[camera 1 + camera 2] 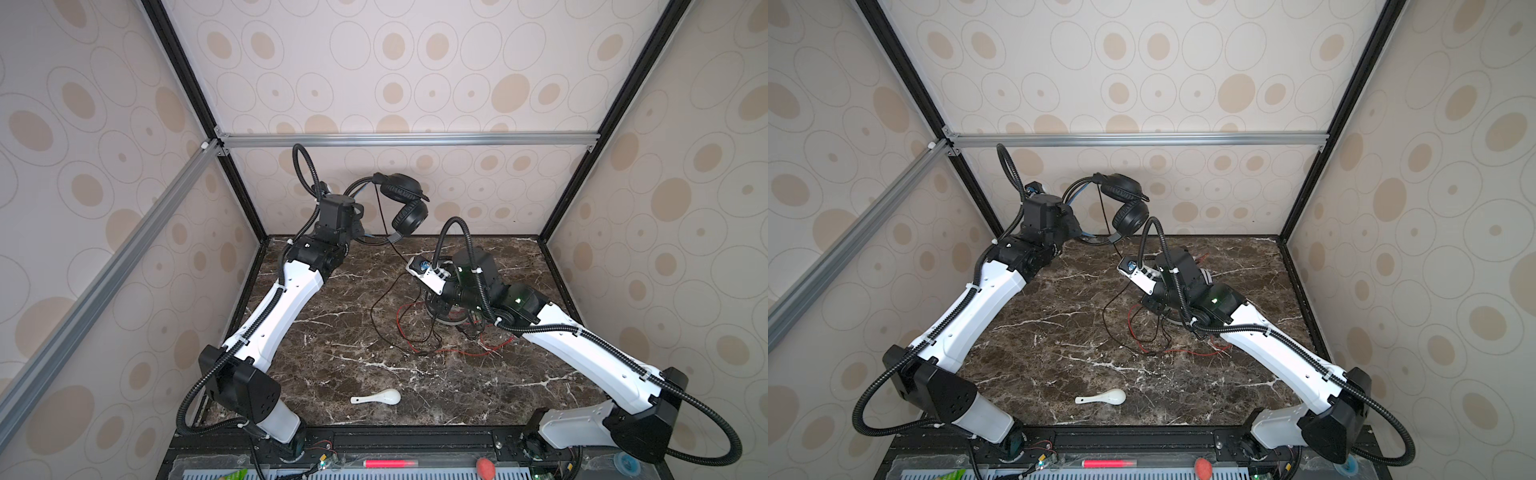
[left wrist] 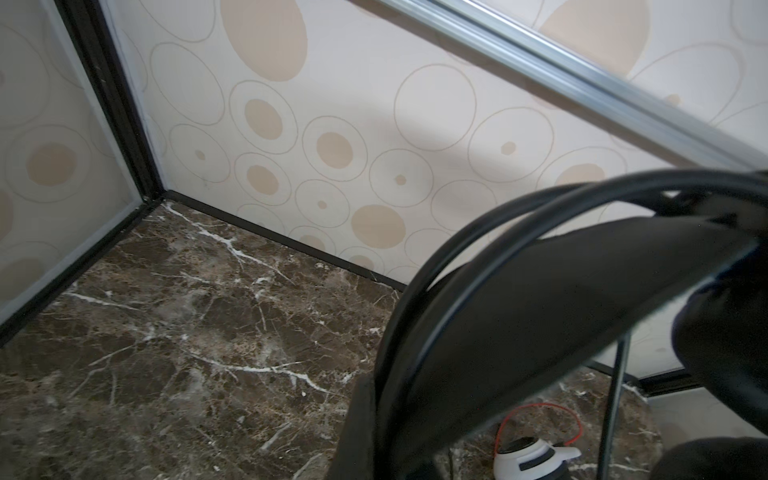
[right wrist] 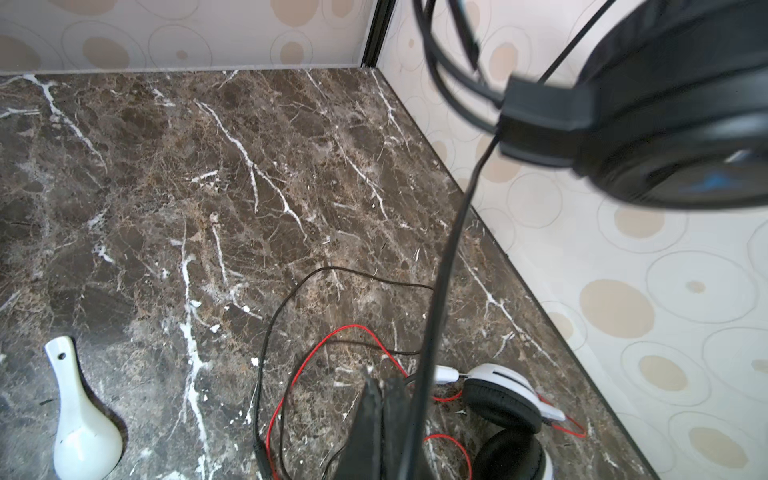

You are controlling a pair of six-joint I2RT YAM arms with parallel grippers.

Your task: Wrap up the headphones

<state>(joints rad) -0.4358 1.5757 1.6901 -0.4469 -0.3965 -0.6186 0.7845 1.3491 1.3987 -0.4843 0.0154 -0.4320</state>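
The black headphones [image 1: 409, 218] hang up in the air close to the back wall [image 1: 478, 183], over the far edge of the marble table [image 1: 478, 386]. They have two big round ear cups with soft black pads, one cup above the other. A thin band with a bit of blue on it curves away to the left. The left gripper [image 1: 360, 224] is closed on that band and holds the whole thing up. In the left wrist view a wide black strap and two thin black hoops fill one side of the picture. A thin black cord [image 1: 376, 307] drops from the upper ear cup, goes past the right gripper [image 3: 379, 376], and lies in a loose loop on the table. The right gripper's two fingers are pressed tight together. The cord runs down just beside them, and I cannot tell if it is pinched. The white headphones [image 3: 505, 380] lie on the table under the right arm, and their round black ear pads show. Their red cord [image 3: 353, 327] curls over the table and crosses the black cord. A small white spoon [image 1: 378, 398] lies by itself near the front edge, well apart from both headphones.
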